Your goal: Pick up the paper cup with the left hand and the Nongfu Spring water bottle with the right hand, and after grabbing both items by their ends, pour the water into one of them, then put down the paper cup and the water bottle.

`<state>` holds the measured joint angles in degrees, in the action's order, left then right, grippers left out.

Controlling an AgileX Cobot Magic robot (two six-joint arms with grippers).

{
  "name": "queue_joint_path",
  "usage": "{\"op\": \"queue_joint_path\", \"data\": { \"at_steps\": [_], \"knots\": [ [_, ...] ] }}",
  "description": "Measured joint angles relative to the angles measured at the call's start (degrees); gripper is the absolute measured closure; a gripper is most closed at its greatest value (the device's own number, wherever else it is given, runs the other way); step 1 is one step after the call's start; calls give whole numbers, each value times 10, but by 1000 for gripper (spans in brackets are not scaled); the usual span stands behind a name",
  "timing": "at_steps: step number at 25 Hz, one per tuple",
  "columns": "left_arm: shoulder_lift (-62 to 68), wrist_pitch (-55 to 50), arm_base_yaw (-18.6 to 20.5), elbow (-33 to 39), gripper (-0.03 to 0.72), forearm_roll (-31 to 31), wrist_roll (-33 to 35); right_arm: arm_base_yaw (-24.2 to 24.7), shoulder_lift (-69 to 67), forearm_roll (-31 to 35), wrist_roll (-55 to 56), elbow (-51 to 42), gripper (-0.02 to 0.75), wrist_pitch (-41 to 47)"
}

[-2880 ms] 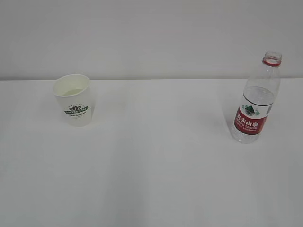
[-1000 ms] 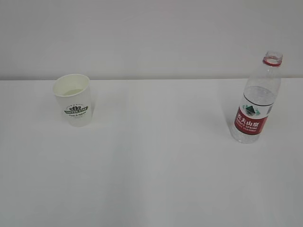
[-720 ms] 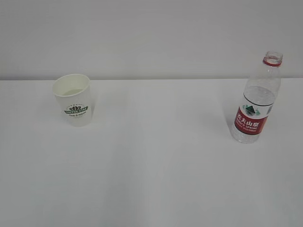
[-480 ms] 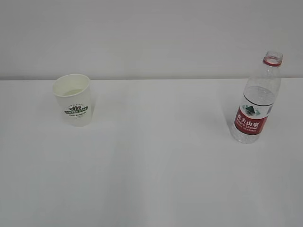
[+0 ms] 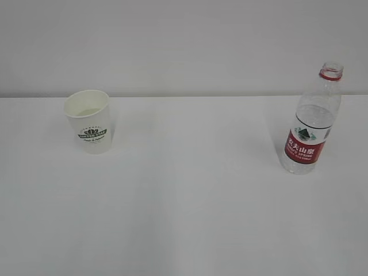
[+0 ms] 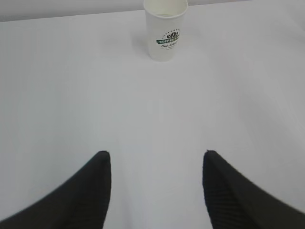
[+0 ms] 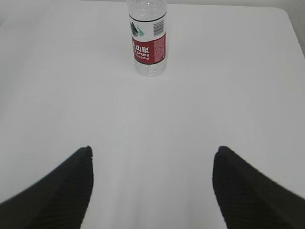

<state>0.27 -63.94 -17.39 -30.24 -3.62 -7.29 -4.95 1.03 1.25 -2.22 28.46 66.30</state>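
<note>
Paper cup (image 5: 88,121) and Nongfu Spring water bottle (image 5: 311,122) are stood upright, well apart on the bench (image 5: 190,195), one ahead of each hand. Fingers (image 6: 90,191) of left hand (image 6: 155,191) and right hand (image 7: 152,188) are spread, empty.

Both grippers (image 6: 156,164) (image 7: 152,160) agape (empty)

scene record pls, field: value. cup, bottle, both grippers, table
cup: upright on table, left side, untouched
bottle: upright, capless, right side, untouched
left gripper: open, empty, facing cup from a distance
right gripper: open, empty, facing bottle from a distance
table: white
</note>
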Motion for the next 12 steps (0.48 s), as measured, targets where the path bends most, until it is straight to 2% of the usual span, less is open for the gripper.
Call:
{"op": "queue_joint_path", "data": {
  "at_steps": [12],
  "knots": [
    [0, 0, 0, 0, 260, 5, 0, 0, 0, -1, 0, 0, 150, 0]
  ]
}}
